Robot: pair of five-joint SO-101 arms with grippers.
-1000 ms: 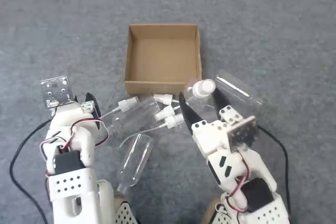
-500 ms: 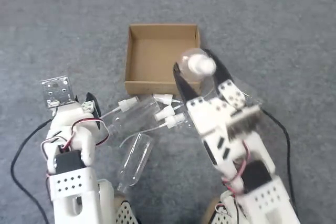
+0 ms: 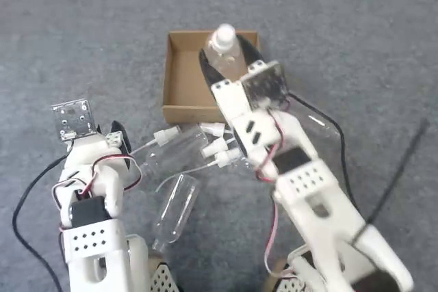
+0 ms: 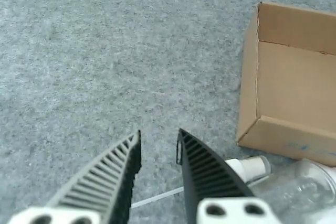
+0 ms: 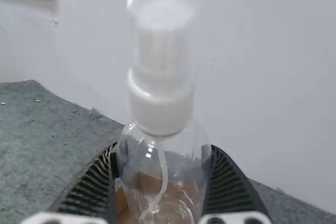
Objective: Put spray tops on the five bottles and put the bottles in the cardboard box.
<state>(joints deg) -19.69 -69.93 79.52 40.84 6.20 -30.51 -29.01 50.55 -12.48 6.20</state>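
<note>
A clear, rounded plastic bottle (image 3: 228,59) wearing a white spray top is hanging over the open cardboard box (image 3: 179,80), with the right hand (image 3: 227,51) pinching its body. No bottle is visibly lying inside yet, so most work is remaining. Other glossy bottles (image 3: 176,208) and loose spray tops (image 3: 217,146) are lying on the fuzzy grey tabletop (image 3: 82,46). The left hand (image 4: 158,132) is resting slightly spread, holding nothing.

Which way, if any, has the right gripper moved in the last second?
Yes. The right gripper, shut on the capped bottle, moved from in front of the cardboard box to above its interior.
</note>
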